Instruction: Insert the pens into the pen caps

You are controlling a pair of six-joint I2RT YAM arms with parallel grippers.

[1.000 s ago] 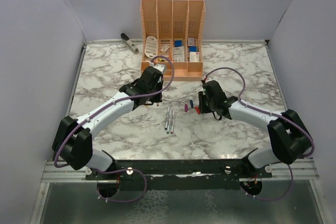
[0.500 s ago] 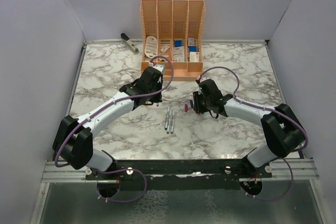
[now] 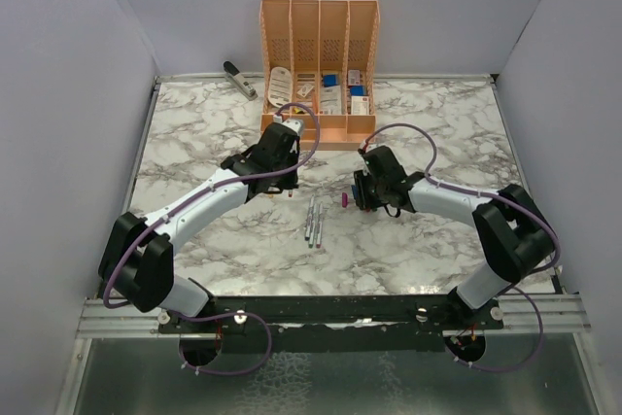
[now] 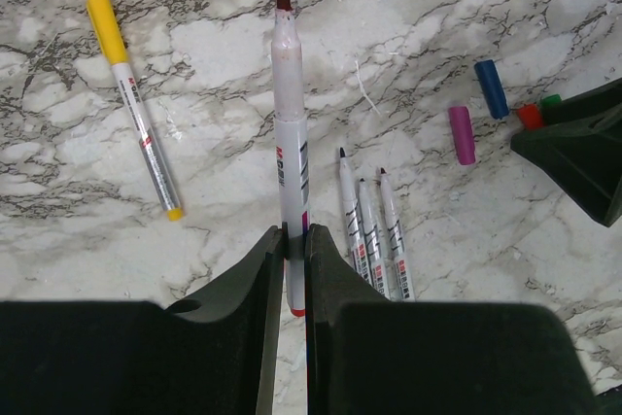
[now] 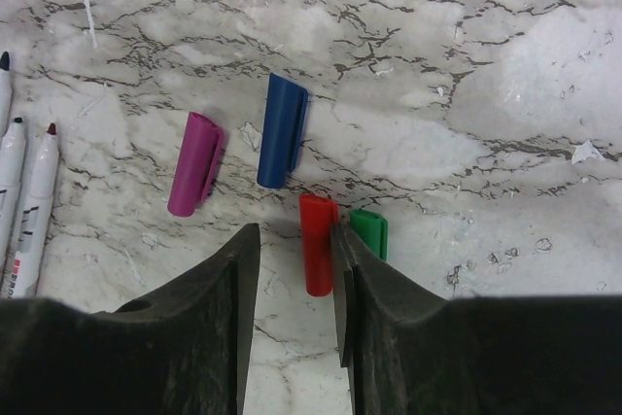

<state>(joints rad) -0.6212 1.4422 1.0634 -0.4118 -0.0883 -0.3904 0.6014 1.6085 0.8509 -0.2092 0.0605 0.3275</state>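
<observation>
A yellow-capped pen lay furthest left on the marble table. My left claw was clamped on a red-tipped pen, tip pointing away from me. Just right of it three pens lay side by side, then the purple cap and blue cap. My right claw stood apart, with the red cap between its fingers and the green cap just outside.

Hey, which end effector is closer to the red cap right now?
Right. The right end effector sits open over the red cap, which lies between its fingers. The left end effector is off to the left beyond the loose pens, shut on a red-tipped pen.
</observation>
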